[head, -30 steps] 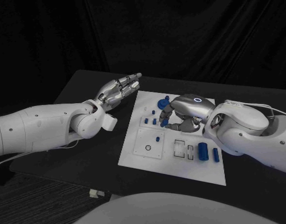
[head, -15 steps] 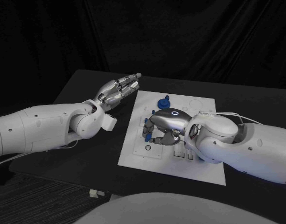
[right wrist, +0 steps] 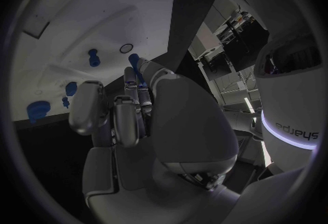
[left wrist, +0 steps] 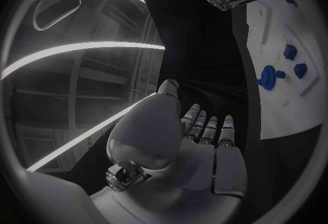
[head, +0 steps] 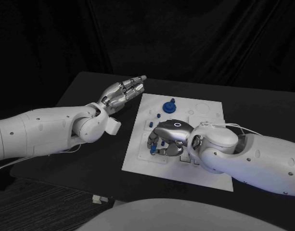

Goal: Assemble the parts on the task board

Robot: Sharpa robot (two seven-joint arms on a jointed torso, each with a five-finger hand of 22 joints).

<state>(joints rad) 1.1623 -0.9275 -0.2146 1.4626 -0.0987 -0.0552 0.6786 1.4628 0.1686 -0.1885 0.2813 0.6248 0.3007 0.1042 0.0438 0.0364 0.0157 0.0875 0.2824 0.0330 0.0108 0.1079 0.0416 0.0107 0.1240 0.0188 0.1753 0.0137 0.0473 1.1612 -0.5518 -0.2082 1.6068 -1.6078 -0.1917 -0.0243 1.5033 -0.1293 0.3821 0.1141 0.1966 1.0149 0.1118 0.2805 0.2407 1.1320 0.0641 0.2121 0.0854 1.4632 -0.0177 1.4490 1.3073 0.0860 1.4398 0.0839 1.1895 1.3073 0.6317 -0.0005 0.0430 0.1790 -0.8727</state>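
White task board (head: 210, 175) sits mid black table (head: 84, 86); the silver right hand (head: 167, 139) has slid from the far blue pegs down to its near-left corner, fingers pinching a small blue cylindrical part (right wrist: 135, 63), so insertion looks close. Silver left hand (head: 123, 91) stays open, holding nothing, beside the board.

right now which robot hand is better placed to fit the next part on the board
Right. The right robot hand is over the task board, holding a blue part above it. The left robot hand hovers open beside the board's far left edge.
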